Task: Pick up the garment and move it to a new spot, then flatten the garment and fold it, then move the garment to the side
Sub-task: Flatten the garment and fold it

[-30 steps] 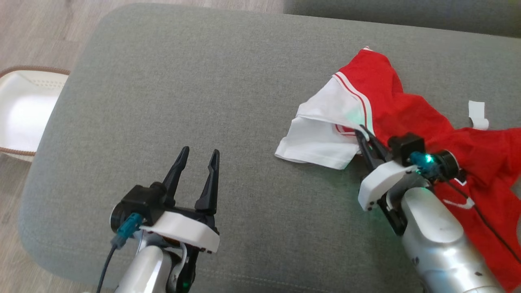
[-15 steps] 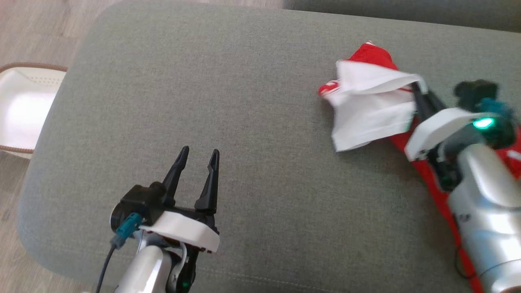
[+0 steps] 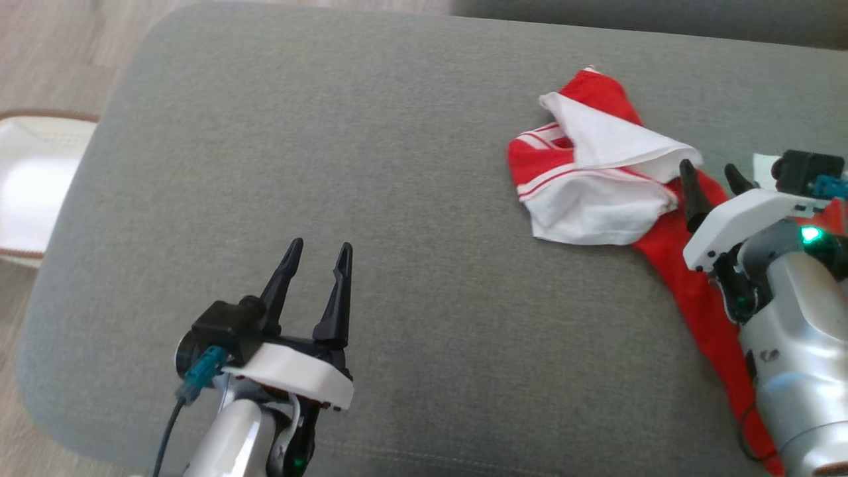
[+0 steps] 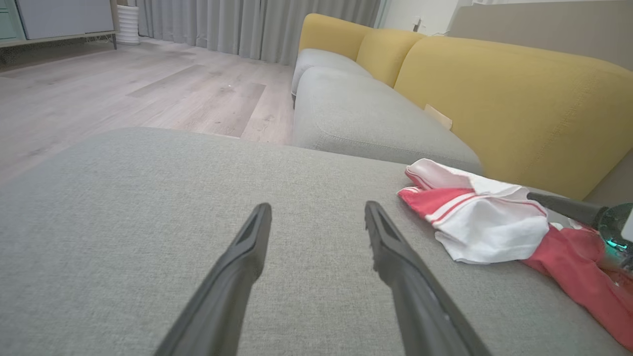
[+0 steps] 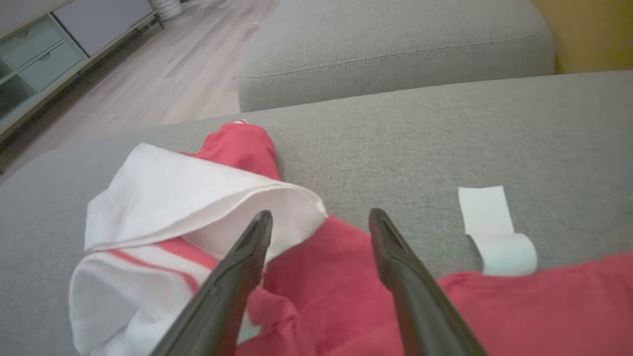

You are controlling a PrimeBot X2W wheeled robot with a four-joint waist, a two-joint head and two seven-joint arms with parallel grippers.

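Observation:
The garment (image 3: 596, 172) is a red shirt with a white, red-striped sleeve, lying crumpled on the grey cushion (image 3: 397, 165) at the right. Its white sleeve is folded back over the red cloth. In the left wrist view the garment (image 4: 484, 217) lies to the right of the fingers. My right gripper (image 3: 712, 173) hovers open just right of the sleeve, above the red cloth (image 5: 321, 277), holding nothing. Over bare cushion at the lower left, my left gripper (image 3: 317, 250) stands open and empty.
A small white tag (image 5: 489, 227) lies on the cushion just behind the garment. A pale basket (image 3: 33, 185) stands on the wooden floor at the left. Yellow sofa backs (image 4: 494, 89) rise behind another grey seat (image 4: 356, 113).
My right gripper carried the white sleeve up and to the right, folded it back over the red cloth, then opened and let it go. The left arm has stayed put.

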